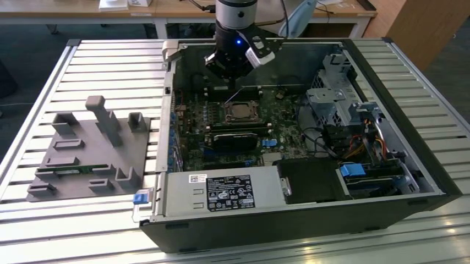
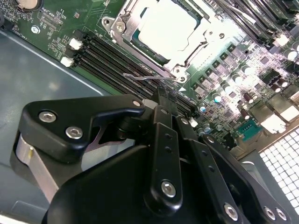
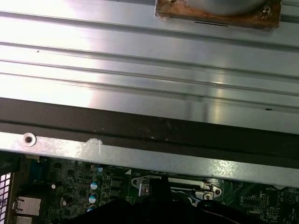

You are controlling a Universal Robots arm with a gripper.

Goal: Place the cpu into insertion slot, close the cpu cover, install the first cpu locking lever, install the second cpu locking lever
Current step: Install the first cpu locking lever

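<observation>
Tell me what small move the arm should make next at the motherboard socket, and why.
Probably ease the gripper onto the thin silvery wire locking lever and press it toward the board. The silvery-grey square cpu already sits under the grey metal frame cover, which looks closed, while that lever's free end stands raised beside the gripper.

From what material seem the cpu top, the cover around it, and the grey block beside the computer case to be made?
The cpu top looks like pale, smooth metal; it reflects the light brightly. The cover seems thin silvery steel, with shiny edges and screws. The grey block looks like matt plastic, perhaps printed: an even dull grey without shine.
</observation>
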